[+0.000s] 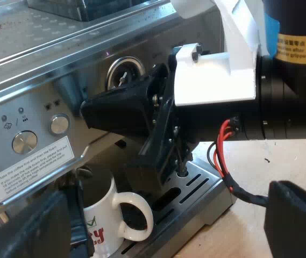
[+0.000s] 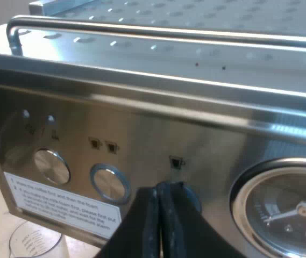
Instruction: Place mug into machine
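Observation:
A white mug [image 1: 107, 220] with red and green print stands upright on the drip tray [image 1: 198, 185] under the espresso machine's front panel [image 1: 40, 123], its handle turned to the right in the left wrist view. My left gripper [image 1: 166, 228] is open, one finger [image 1: 40, 226] close beside the mug and the other finger [image 1: 298, 220] well apart from it, over the table; nothing is held. My right gripper [image 2: 161, 215] is shut with nothing in it. Its tips rest against a round ringed button on the panel, beside the pressure gauge [image 2: 287, 209]. From the left wrist, the right gripper [image 1: 88, 113] hangs above the mug.
Two more round buttons [image 2: 108, 183] and a white instruction label [image 2: 61, 204] sit on the panel. A measuring glass [image 2: 34, 242] stands on the table below the panel's edge. The right arm's body [image 1: 282, 107] crosses above the drip tray. A rail [image 2: 142, 29] runs along the machine's top.

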You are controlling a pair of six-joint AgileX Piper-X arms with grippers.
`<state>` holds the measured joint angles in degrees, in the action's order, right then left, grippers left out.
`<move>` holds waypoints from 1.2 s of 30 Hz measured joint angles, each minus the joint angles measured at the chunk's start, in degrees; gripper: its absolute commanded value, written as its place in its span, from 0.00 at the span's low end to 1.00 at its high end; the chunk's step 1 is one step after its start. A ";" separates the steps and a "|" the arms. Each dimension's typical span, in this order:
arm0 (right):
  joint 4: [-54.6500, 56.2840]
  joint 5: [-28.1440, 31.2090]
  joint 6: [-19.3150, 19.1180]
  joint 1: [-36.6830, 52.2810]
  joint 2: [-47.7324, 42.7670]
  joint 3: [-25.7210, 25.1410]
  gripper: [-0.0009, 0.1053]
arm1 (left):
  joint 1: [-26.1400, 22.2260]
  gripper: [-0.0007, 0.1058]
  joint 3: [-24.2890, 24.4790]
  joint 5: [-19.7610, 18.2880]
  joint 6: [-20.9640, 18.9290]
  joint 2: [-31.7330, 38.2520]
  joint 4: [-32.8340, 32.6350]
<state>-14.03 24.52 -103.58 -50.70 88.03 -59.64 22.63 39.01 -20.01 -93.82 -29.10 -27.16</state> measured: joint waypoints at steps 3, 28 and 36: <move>0.21 -0.27 0.00 0.00 0.00 0.00 0.01 | 0.00 0.80 0.00 0.00 0.00 0.00 0.00; 1.81 -0.47 1.00 0.26 0.49 -0.02 0.01 | 0.00 0.80 0.00 0.00 0.00 0.00 0.00; 1.16 2.29 1.72 0.14 0.49 -0.02 0.01 | 0.00 0.80 0.00 0.00 0.00 0.00 0.00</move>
<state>-12.87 26.82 -101.86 -50.56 88.52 -59.67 22.63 39.01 -20.01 -93.82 -29.10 -27.16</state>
